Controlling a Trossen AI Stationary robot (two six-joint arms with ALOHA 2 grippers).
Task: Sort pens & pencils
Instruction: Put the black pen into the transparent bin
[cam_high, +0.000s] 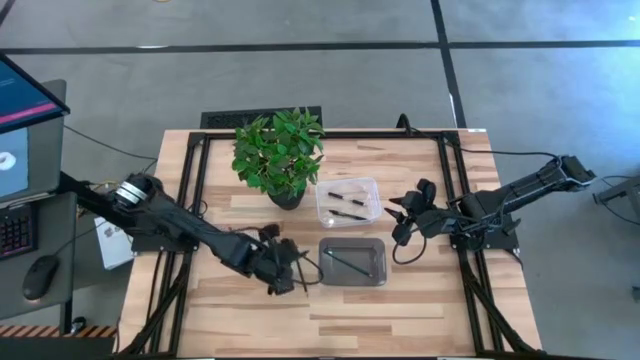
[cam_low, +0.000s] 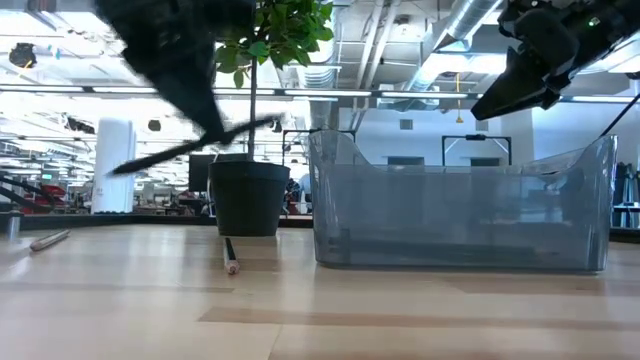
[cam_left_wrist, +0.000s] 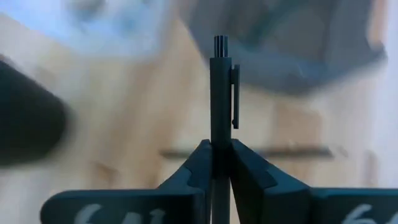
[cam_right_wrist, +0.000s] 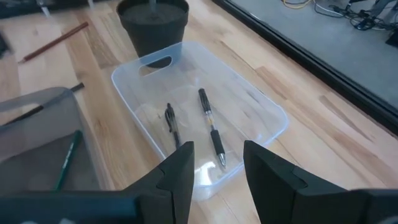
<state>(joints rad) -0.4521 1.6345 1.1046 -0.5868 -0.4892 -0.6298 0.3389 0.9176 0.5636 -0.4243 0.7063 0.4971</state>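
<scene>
The left gripper (cam_high: 285, 270) hangs above the table (cam_high: 420, 320), just left of the grey tray (cam_high: 377, 262), its fingers (cam_left_wrist: 186, 177) clamped on a dark pen (cam_left_wrist: 219, 93) with a clip. In the low view that pen (cam_low: 190, 145) slants in the air beside the plant's stem, clear of the tabletop.

The right gripper (cam_high: 398, 215) hovers to the right of the clear bin (cam_high: 322, 196), fingers (cam_right_wrist: 180, 171) spread apart and holding nothing. Its wrist view looks down into the bin (cam_right_wrist: 273, 112), where two pens lie side by side on the floor, both about the same length.

The grey tray sits just in front of the clear bin and holds a thin green pencil (cam_right_wrist: 65, 158), which shows as a slim dark stick (cam_high: 348, 262) from above.

A potted plant (cam_high: 280, 155) stands at the bin's left, its dark pot (cam_right_wrist: 152, 22) touching or nearly touching the bin's handle end. On the bare wood near the pot lie a reddish pencil (cam_right_wrist: 56, 42) and a dark pencil (cam_right_wrist: 40, 107) whose far end passes behind the tray's wall. The low view shows one pencil (cam_low: 230, 255) pointing out from the pot's base and another (cam_low: 48, 240) far off to the side.
</scene>
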